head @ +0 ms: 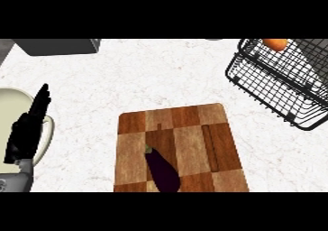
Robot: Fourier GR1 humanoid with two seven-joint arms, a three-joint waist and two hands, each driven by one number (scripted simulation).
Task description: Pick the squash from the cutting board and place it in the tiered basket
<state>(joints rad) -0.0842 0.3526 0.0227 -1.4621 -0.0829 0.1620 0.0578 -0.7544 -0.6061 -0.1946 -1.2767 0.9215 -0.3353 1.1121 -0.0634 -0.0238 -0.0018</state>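
**Head view: eggplant (163, 171) on the cutting board (193, 131), left hand (24, 135) open at the edge**

We see a dark purple eggplant with a green stem lying on the wooden cutting board, where the task speaks of a squash. It rests in the board's lower left part, stem end pointing up the view, its far end cut off by the lower edge. Nothing touches it. The board sits on a white speckled counter (127, 81). Our left hand shows at the view's left edge, released, its fingers (42, 97) straight and pointing up, holding nothing, well apart from the board. It lies over a pale round dish (10, 101). The black wire tiered basket (293, 90) stands at the upper right, apart from the board, with an orange item (275, 43) in it near the top edge. A grey box (57, 46) sits at the upper left.
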